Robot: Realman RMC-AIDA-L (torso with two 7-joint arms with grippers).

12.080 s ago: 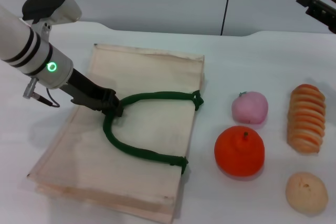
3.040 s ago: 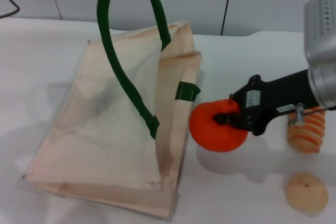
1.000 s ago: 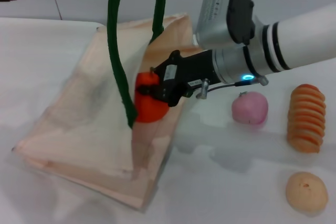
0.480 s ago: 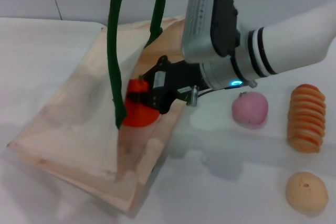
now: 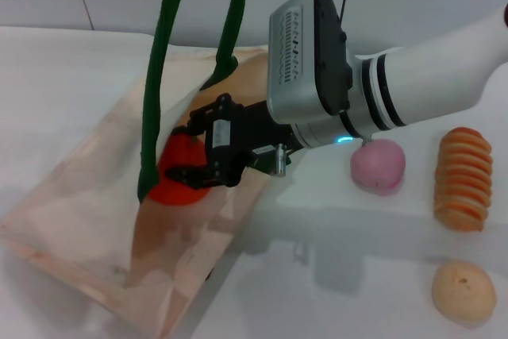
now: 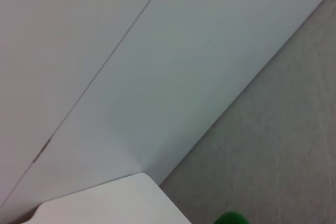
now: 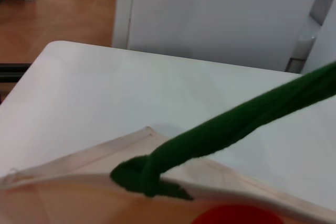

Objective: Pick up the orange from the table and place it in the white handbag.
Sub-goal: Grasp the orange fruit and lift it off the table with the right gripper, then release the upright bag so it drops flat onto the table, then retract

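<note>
A dark green handle (image 7: 226,127) is seen stretched taut toward two o'clock from its knot on the rim of the white handbag (image 7: 79,182). The orange (image 7: 236,215) (only its top) is glimpsed inside, with the white table (image 7: 94,93) behind.

Colours on the white table (image 5: 63,77)

The orange (image 5: 178,180) is bright orange-red; the white handbag (image 5: 103,220) is cream with dark green handles (image 5: 151,109). The right gripper (image 5: 194,156) is black, its wrist silver-grey, the arm white with black bands. A pale pink fruit (image 5: 379,163), an orange-and-tan ridged pastry (image 5: 463,179) and a tan bun (image 5: 463,291).
</note>
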